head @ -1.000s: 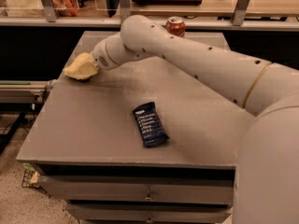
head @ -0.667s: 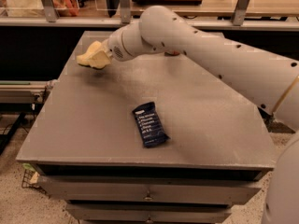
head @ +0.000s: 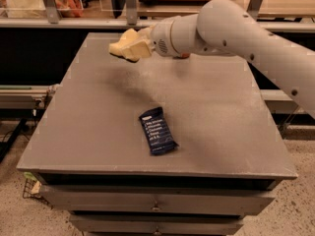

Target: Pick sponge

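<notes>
My gripper (head: 132, 46) hangs above the back part of the grey table (head: 226, 117), at the end of the white arm (head: 231, 26) that reaches in from the right. Its cream-yellow fingers are closed, with no sponge between them. The gripper is held clear of the tabletop, and its shadow falls on the surface below.
A dark blue snack bar wrapper (head: 157, 131) lies flat near the table's middle front. A sliver of a red can (head: 183, 56) shows behind the wrist. Shelving and rails run behind the table. Drawers sit under the front edge.
The gripper has risen off the table's left edge and moved right and toward the back. The snack bar has not moved.
</notes>
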`<state>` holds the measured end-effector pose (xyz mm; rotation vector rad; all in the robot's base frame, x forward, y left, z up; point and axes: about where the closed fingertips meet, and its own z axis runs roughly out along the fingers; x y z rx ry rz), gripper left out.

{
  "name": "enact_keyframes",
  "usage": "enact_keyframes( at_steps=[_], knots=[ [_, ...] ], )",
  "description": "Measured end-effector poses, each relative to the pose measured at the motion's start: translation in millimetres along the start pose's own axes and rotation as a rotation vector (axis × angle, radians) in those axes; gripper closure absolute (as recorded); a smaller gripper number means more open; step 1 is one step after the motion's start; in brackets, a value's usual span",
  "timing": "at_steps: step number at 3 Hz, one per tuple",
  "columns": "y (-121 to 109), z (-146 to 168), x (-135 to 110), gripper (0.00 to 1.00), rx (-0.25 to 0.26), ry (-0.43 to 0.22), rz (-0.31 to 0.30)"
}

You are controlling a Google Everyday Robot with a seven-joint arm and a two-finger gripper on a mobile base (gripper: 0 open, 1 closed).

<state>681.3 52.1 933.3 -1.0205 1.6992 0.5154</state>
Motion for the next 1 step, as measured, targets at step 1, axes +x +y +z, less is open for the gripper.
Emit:
enact_keyframes(
  at_steps=[1],
  knots=[
    [-8.6,-14.1,4.1,1.0,0.019,-0.006,0.01]
  ],
)
